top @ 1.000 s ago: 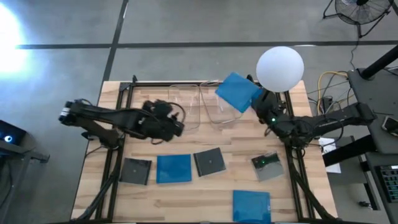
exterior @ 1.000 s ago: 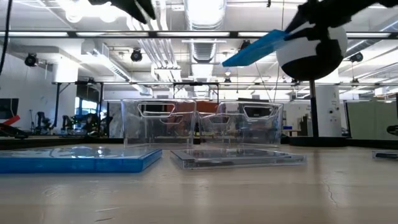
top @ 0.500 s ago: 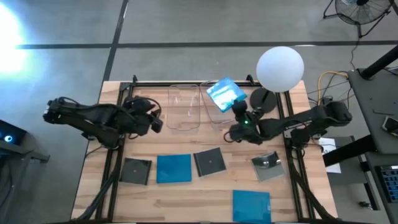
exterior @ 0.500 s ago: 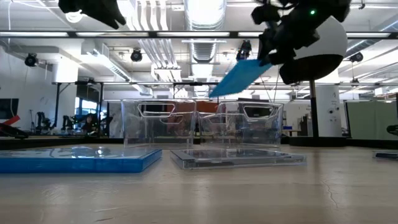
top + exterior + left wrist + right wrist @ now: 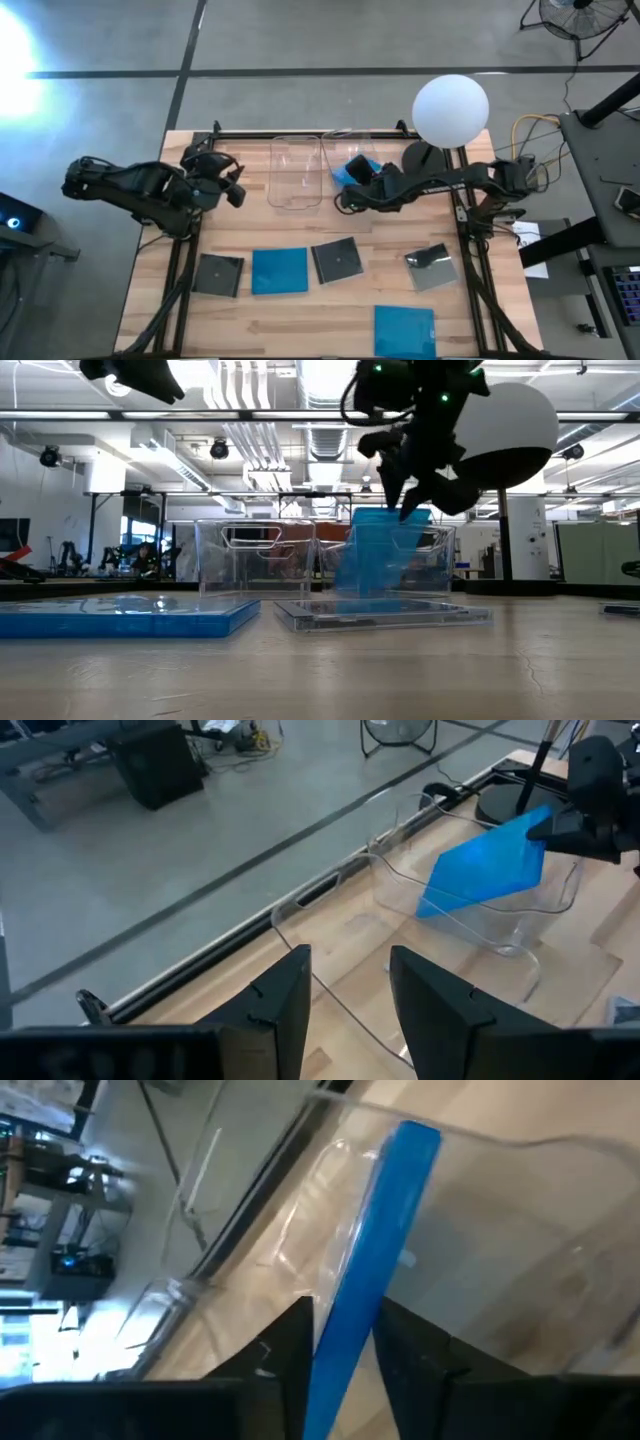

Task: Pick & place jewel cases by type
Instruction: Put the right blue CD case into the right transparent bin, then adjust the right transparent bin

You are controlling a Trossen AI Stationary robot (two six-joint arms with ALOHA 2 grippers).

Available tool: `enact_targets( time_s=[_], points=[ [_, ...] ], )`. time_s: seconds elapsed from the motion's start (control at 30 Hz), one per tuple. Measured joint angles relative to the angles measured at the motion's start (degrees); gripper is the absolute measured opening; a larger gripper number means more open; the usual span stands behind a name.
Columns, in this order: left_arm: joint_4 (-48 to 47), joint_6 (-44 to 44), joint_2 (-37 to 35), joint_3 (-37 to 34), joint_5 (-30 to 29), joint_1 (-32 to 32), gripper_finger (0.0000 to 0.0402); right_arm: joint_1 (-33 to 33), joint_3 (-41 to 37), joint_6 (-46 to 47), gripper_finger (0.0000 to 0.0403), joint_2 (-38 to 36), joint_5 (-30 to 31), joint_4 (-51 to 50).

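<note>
Right pincer over the right clear bin, blue case standing tilted inside.
Fingers sit on either side of case's top edge; cannot tell if still pinching. Left pincer spread, empty, beside left bin.

Right arm at the right-hand bin with a blue case, left arm idle at the table's left.
Right gripper sits over the right clear bin, blue case at its tip. Left gripper hovers beside the left clear bin. On the table: two blue cases and three dark cases.
</note>
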Motion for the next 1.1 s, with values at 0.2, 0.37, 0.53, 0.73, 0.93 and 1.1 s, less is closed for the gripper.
enact_targets(
  time_s=[0.2,0.37,0.53,0.73,0.93,1.1],
  points=[
    [0.0,0.3,-0.1,0.0,1.3,0.1,0.0122,-2.5,3.2,-16.8,0.0174,-0.5,-5.0,-0.3],
    [0.1,0.3,-0.1,-1.0,2.3,0.1,0.0122,-4.2,3.7,-45.7,0.0219,-1.6,-29.3,-0.9],
    [0.1,0.5,-0.1,-2.3,5.5,0.3,0.0122,0.4,4.0,-61.3,0.0236,-3.5,-41.6,-8.8],
    [1.2,4.8,0.5,-5.6,18.6,1.2,0.0122,10.1,5.5,-68.5,0.0226,-7.0,-41.5,-7.2],
    [4.7,3.6,0.9,-8.4,23.1,1.3,0.0122,14.0,7.0,-66.7,0.0220,-8.1,-29.5,-7.3],
    [5.0,-7.7,1.3,-12.1,26.3,0.4,0.0122,19.2,9.2,-81.6,0.0219,-8.9,-25.0,-11.8]
  ],
)
